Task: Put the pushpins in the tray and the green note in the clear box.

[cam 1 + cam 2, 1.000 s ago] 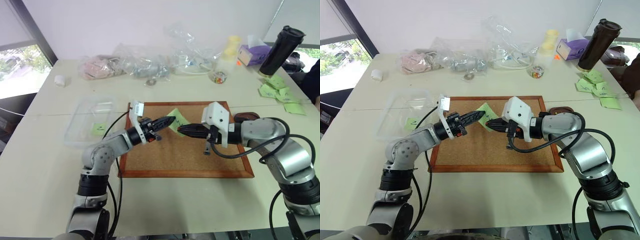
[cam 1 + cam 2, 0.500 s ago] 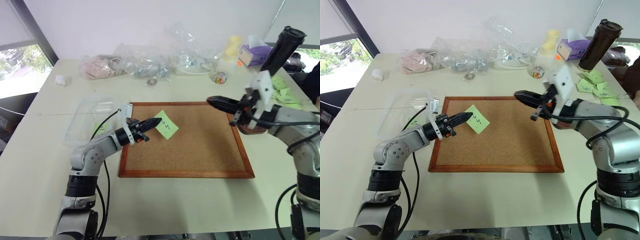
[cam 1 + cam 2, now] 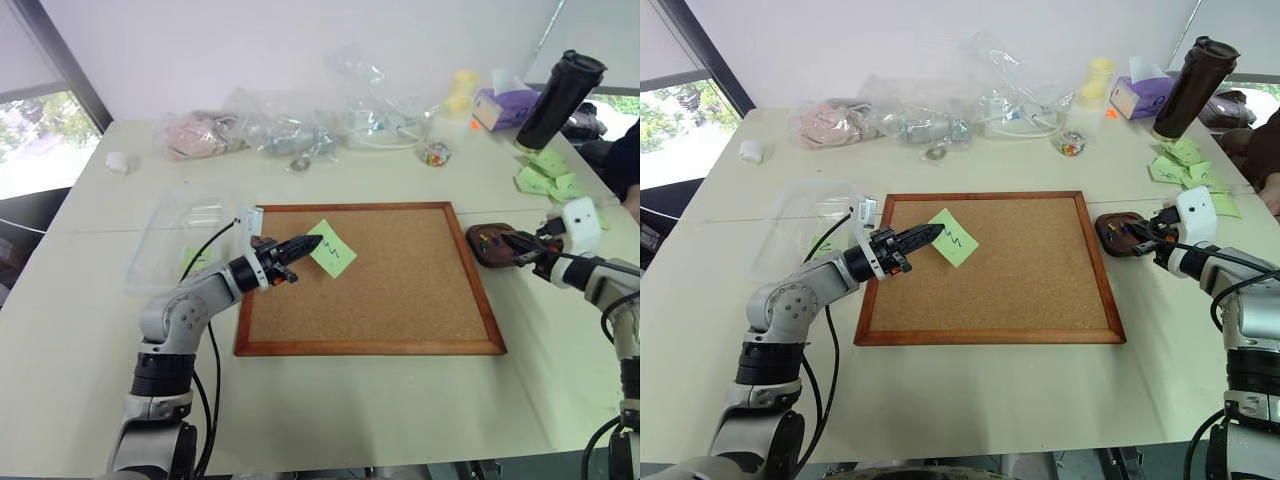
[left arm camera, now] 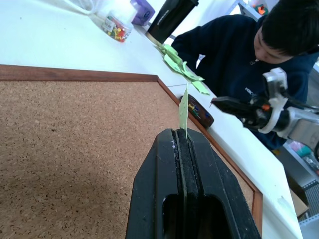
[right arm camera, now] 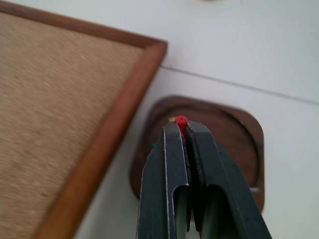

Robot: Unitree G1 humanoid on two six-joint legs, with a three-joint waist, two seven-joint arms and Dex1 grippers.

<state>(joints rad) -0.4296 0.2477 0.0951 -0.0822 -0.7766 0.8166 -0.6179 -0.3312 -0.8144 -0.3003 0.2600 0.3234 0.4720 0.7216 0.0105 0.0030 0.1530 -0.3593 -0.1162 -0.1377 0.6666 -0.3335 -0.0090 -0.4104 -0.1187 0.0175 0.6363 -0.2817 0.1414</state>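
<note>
- Over the dark brown tray [image 5: 239, 130], beside the corkboard's [image 3: 400, 290] right edge, the right gripper [image 5: 182, 125] pinches a red pushpin [image 5: 181, 120] between its pressed fingertips; it has not been dropped yet.
- Other pushpins [image 3: 487, 239] already lie in that tray.
- Above the corkboard's left part, the left gripper [image 3: 312, 242] holds the green note [image 3: 333, 248] by one edge, fingers clamped together.
- The clear box [image 3: 190, 235] sits just left of the corkboard, so the note's delivery remains.
- The pale table [image 3: 330, 400] carries plastic bags [image 3: 290, 125], a dark tumbler [image 3: 560, 95] and loose green notes [image 3: 555, 180]; a person in dark clothing [image 4: 239, 69] sits at its far right.
</note>
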